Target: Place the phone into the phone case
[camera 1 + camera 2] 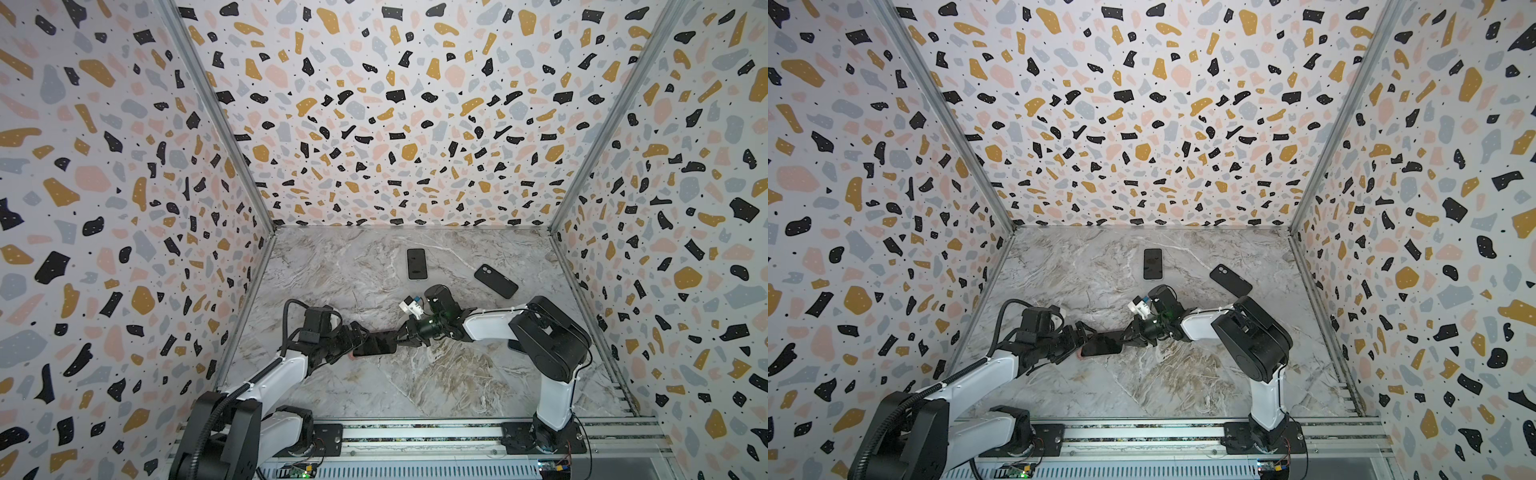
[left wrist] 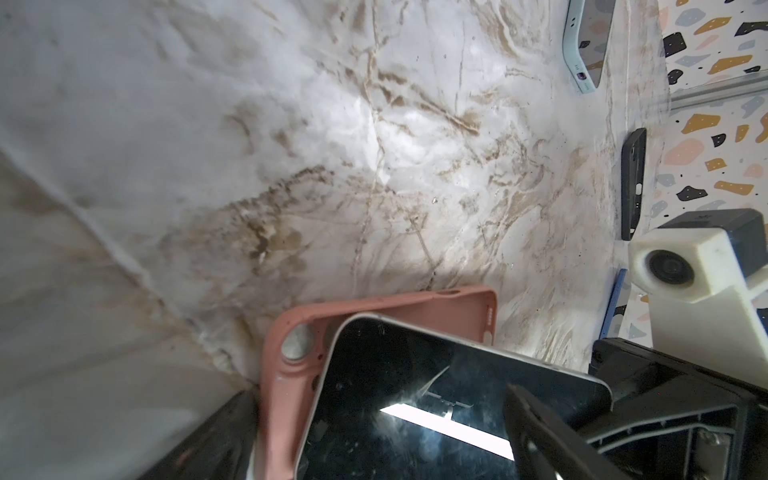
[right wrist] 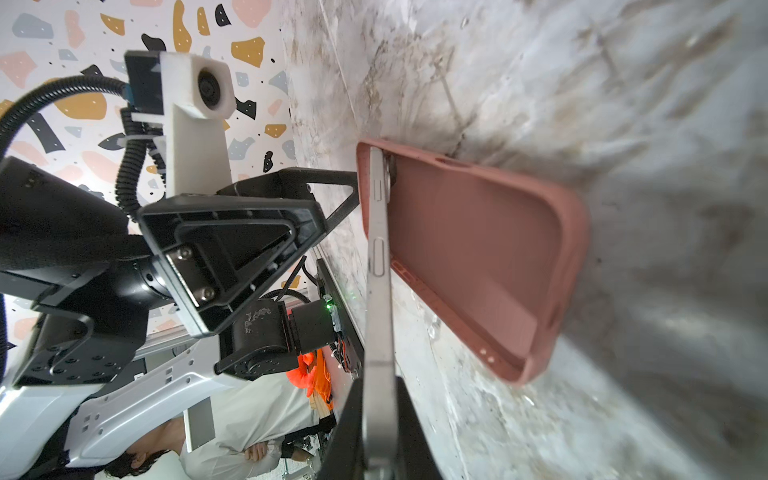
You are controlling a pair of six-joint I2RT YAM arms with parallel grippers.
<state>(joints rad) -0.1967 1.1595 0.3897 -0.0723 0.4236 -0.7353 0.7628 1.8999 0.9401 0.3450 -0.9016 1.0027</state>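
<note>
A dark-screened phone hangs tilted over a pink phone case that lies open side up on the marble table. My right gripper is shut on the phone's near end; seen edge-on, the phone has its far end down in the case by the camera hole. My left gripper is open and straddles that same end. One of its fingers reaches the case's end wall.
A second black phone and a black case lie farther back on the table. In the left wrist view the second phone shows a light blue edge.
</note>
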